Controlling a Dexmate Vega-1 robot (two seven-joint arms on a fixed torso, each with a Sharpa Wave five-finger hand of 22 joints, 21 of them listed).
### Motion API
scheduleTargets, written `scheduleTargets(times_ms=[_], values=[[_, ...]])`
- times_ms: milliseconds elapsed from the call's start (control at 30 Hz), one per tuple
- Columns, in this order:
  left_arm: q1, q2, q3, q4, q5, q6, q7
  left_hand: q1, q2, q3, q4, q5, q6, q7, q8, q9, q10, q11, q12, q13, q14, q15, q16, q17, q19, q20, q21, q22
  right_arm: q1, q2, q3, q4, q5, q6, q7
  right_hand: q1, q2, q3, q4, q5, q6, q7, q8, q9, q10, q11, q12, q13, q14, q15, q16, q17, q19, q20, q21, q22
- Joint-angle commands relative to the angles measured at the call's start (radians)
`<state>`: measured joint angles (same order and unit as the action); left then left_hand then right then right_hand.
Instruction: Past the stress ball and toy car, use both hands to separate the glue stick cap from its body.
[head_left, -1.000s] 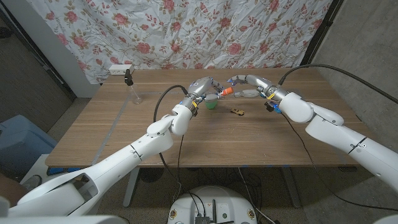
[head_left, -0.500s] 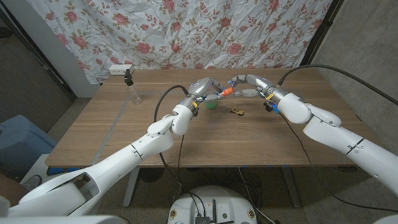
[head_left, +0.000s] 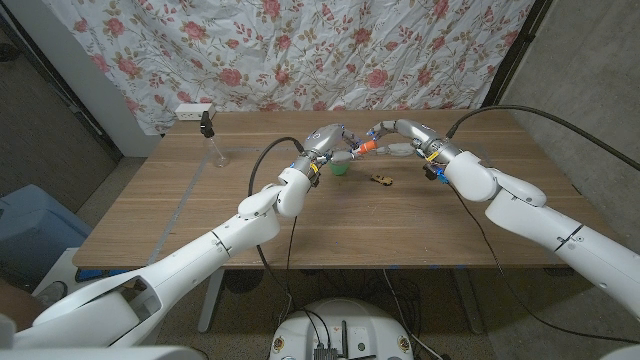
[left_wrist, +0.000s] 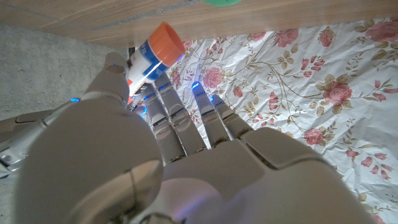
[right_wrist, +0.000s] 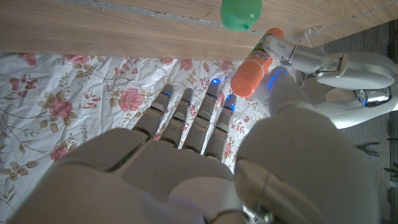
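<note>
the glue stick (head_left: 360, 150) hangs in the air between my two hands, above the far middle of the table (head_left: 200, 215), past the green stress ball (head_left: 341, 168) and the small toy car (head_left: 381, 180). it lies roughly level in the head view, its orange cap (head_left: 368, 146) toward my right side and its white body (head_left: 353, 153) toward my left.

my left hand (head_left: 328, 142) holds the body end — in the left wrist view the stick (left_wrist: 152, 56) stands up past my thumb (left_wrist: 115, 71), pressed against it, with the orange end (left_wrist: 166, 42) pointing away from the palm. my left hand's fingers (left_wrist: 171, 118) reach out long and close together beside it; how many of them touch the stick i cannot tell.

my right hand (head_left: 395, 135) is still open around the cap end. in the right wrist view the orange cap (right_wrist: 247, 76) sits at the tip of my thumb (right_wrist: 283, 99), with the labelled white body (right_wrist: 266, 46) running on toward my left hand (right_wrist: 336, 65) beyond it. my right hand's fingers (right_wrist: 186, 118) stretch out straight, only slightly apart, and there is no pinch on the cap yet.

the cap is on the body — no gap between orange and white in any view. the stress ball (right_wrist: 240, 14) rests on the table just below the held stick, the toy car near it on the right-hand side.
</note>
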<state>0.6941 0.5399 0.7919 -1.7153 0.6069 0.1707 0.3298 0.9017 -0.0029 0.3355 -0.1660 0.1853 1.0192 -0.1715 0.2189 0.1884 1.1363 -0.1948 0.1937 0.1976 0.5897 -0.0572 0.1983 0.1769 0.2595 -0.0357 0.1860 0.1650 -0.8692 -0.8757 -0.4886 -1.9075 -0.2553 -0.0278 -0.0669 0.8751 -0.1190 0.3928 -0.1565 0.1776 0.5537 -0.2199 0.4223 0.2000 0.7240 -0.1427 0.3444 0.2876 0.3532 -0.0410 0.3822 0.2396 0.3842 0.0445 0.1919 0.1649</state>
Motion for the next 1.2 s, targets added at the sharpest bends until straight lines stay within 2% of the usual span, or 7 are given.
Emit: scheduleTargets(times_ms=[33, 333, 800, 1200], values=[[-0.002, -0.003, 0.003, 0.004, 0.000, -0.010, 0.007, 0.012, 0.032, 0.008, 0.004, 0.007, 0.109, 0.015, 0.008, 0.006, 0.037, -0.030, 0.008, 0.004, 0.006, -0.135, -0.003, 0.002, -0.006, 0.000, 0.002, 0.004, -0.005, 0.002, -0.004, -0.012, -0.021, -0.010, -0.017, 0.004, 0.016, -0.007, -0.003, 0.005, 0.026, 0.002, 0.012, 0.000, 0.028, -0.014, 0.009, 0.002, 0.022, -0.062, 0.017, 0.005, 0.005, -0.010, -0.003, 0.002], [-0.003, -0.005, 0.005, 0.007, 0.000, -0.017, 0.008, 0.011, 0.033, 0.009, 0.004, 0.007, 0.111, 0.015, 0.008, 0.006, 0.037, -0.030, 0.008, 0.004, 0.007, -0.135, -0.004, 0.001, -0.006, 0.000, 0.002, 0.004, -0.007, 0.009, -0.002, -0.012, -0.025, -0.015, -0.032, 0.023, 0.024, -0.009, -0.006, 0.006, 0.077, 0.002, 0.034, 0.006, 0.075, -0.036, 0.013, 0.001, 0.045, -0.081, 0.034, 0.009, 0.018, -0.016, -0.001, 0.001], [-0.012, -0.014, 0.008, 0.015, 0.001, -0.015, 0.001, 0.009, 0.033, 0.009, 0.004, 0.007, 0.109, 0.015, 0.006, 0.006, 0.037, -0.030, 0.008, 0.004, 0.007, -0.135, -0.005, 0.001, -0.006, 0.001, 0.001, 0.004, -0.007, 0.013, 0.001, 0.000, -0.021, -0.003, -0.041, 0.043, 0.041, -0.015, -0.004, 0.006, 0.159, 0.001, 0.069, 0.013, 0.144, -0.049, 0.019, 0.000, 0.073, -0.103, 0.061, 0.015, 0.029, -0.022, -0.002, 0.001], [-0.017, -0.009, 0.010, 0.023, -0.002, -0.034, 0.001, 0.010, 0.033, 0.009, 0.002, 0.007, 0.109, 0.014, 0.005, 0.006, 0.038, -0.030, 0.008, 0.004, 0.007, -0.136, -0.005, 0.001, -0.006, 0.000, 0.002, 0.004, 0.006, 0.004, 0.007, 0.024, 0.005, 0.026, -0.018, 0.053, 0.054, -0.018, -0.002, 0.004, 0.173, -0.001, 0.071, 0.009, 0.157, -0.056, 0.014, 0.001, 0.082, -0.114, 0.073, 0.018, 0.034, -0.024, -0.002, 0.001]])
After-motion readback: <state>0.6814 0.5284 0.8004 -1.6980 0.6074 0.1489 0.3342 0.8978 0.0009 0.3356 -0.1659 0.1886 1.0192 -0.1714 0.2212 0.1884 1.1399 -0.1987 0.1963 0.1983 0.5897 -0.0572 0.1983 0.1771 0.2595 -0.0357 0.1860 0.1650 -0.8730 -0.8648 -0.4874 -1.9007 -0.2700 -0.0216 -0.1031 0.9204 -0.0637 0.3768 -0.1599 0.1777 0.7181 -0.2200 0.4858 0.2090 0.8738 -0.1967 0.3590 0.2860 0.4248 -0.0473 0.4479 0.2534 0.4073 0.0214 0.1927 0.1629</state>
